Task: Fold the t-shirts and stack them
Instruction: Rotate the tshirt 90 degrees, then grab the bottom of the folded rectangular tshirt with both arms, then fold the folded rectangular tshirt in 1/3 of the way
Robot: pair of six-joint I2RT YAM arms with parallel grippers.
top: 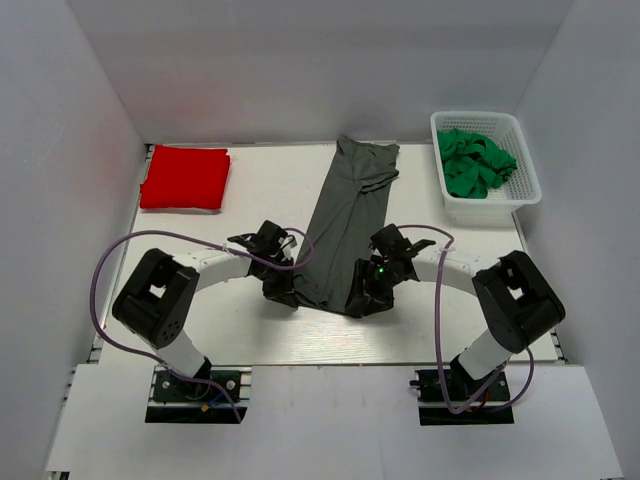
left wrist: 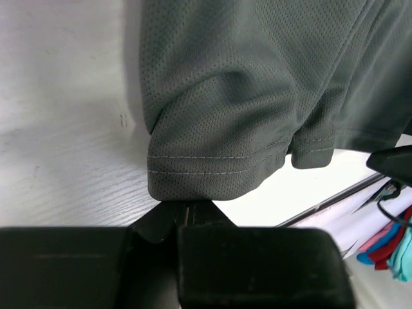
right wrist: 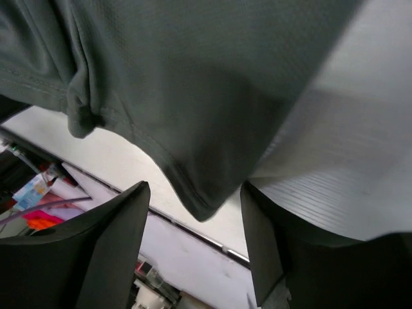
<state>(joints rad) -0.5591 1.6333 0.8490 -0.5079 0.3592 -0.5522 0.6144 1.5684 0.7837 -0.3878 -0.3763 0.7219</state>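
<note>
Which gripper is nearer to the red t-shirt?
Left. The left gripper is at the near left corner of the grey t-shirt, towards the red t-shirt; the right gripper is at its near right corner, farther off.

Two t-shirts are counted on the one table (top: 270, 180): one grey t-shirt (top: 345, 215) at frame centre and one red t-shirt (top: 185, 178) at upper left. One white basket (top: 528, 190) is recorded at upper right, with one green cloth bundle (top: 475, 162) inside. Two pincers are counted at lower centre: the left pincer (top: 280, 292) and the right pincer (top: 362, 300). Two purple cables are noted: the left cable (top: 96, 290) and the right cable (top: 437, 330).
</note>
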